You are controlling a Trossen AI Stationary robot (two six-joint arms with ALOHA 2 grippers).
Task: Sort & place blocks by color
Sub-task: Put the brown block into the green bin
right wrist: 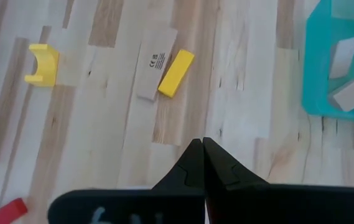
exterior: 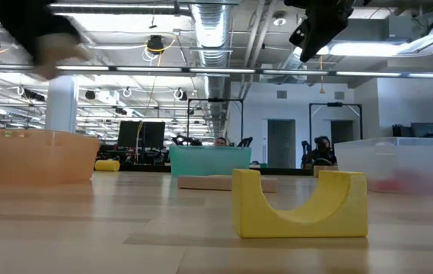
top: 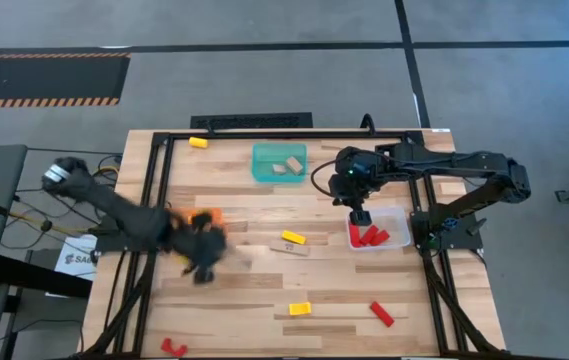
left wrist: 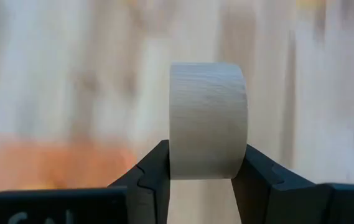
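Observation:
My left gripper (left wrist: 208, 158), blurred in the high view (top: 202, 266) near the table's left middle, is shut on a tan wooden block (left wrist: 208, 118) with a rounded end. The orange bin (top: 207, 216) shows just beyond it. My right gripper (right wrist: 203, 148) is shut and holds nothing; it hangs over the left rim of the clear bin (top: 396, 222), where red blocks (top: 369, 236) lie. The teal bin (top: 280, 163) holds tan blocks. A yellow bar (top: 294, 238), a tan bar (top: 289, 249), a yellow arch (top: 300, 309) and a red block (top: 381, 314) lie flat on the table. My left gripper pinches the tan block between its two fingers (left wrist: 155, 171), one on each flat side, near the block's lower end (left wrist: 204, 165). The rounded end (left wrist: 208, 71) stands out past the fingertips. The block touches nothing else in the wrist view.
A yellow block (top: 198, 142) lies at the far edge and a red piece (top: 172, 347) at the near left edge. In the low view the yellow arch (exterior: 300, 204) stands close in front, with the orange bin (exterior: 33, 156), teal bin (exterior: 210, 161) and clear bin (exterior: 406, 164) behind.

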